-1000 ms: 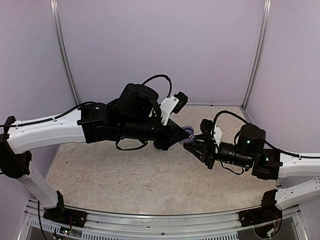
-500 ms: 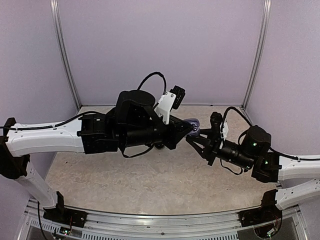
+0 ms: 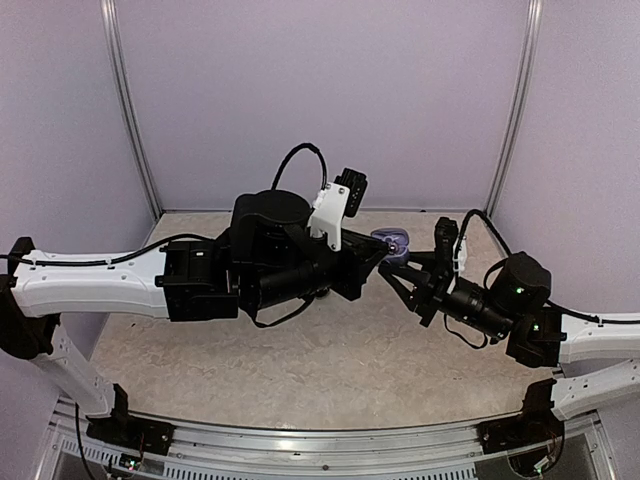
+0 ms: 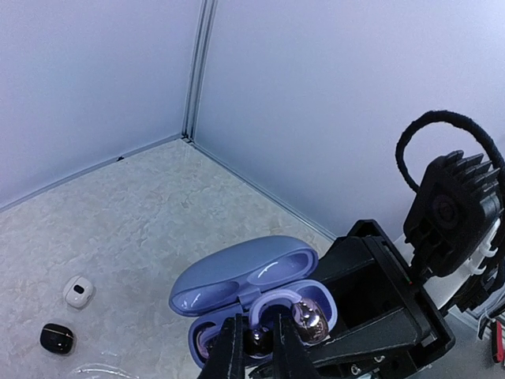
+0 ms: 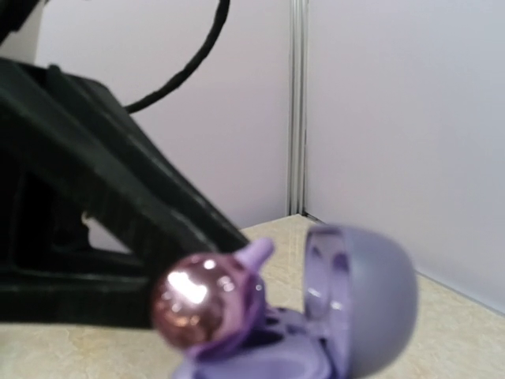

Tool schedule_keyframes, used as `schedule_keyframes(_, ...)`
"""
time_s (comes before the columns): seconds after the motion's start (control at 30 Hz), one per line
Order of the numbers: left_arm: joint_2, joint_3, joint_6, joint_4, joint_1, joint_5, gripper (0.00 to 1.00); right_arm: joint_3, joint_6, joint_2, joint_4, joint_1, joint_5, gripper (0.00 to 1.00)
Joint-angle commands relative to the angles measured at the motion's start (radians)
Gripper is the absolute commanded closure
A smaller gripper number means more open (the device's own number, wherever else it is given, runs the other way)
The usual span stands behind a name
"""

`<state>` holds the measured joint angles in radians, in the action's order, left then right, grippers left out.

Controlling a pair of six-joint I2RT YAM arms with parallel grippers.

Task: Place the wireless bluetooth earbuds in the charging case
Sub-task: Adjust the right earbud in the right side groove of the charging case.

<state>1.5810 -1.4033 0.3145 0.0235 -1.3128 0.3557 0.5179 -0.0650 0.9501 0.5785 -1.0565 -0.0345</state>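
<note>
An open purple charging case [image 4: 237, 276] is held up off the table, also seen in the top view [image 3: 392, 241] and blurred in the right wrist view [image 5: 355, 300]. My right gripper [image 3: 402, 266] grips its base; its black jaws show in the left wrist view. My left gripper [image 4: 258, 322] is shut on the dark body of a purple-hooked earbud [image 4: 309, 320] with a shiny rose-metal ball [image 5: 197, 304], sitting at the case's right well. A pinkish shape lies in the left well [image 4: 202, 341].
A small white object [image 4: 77, 292] and a small black rounded object [image 4: 57, 338] lie on the marbled table [image 4: 142, 205] at the left. A clear rim [image 4: 95, 369] shows at the bottom edge. Walls close the back and sides.
Both grippers have risen together and shifted toward the back right, carrying the case and earbud higher off the table. The grips have not changed.
</note>
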Motion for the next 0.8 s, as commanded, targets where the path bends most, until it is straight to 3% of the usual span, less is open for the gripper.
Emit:
schedule_keyframes(0.0, 0.021, 0.002, -0.019, 0.012, -0.009, 0.069, 1.00, 0.005, 0.011, -0.017, 0.062, -0.013, 0.031, 1.00)
schedule_keyframes(0.47, 0.078, -0.073, -0.134, 0.059, -0.064, 0.219, 1.00, 0.026, -0.012, 0.032, 0.029, -0.012, 0.071, 1.00)
schedule_keyframes(0.77, 0.101, -0.083, -0.189, 0.079, -0.082, 0.240, 1.00, 0.014, -0.038, 0.013, 0.053, -0.013, 0.070, 1.00)
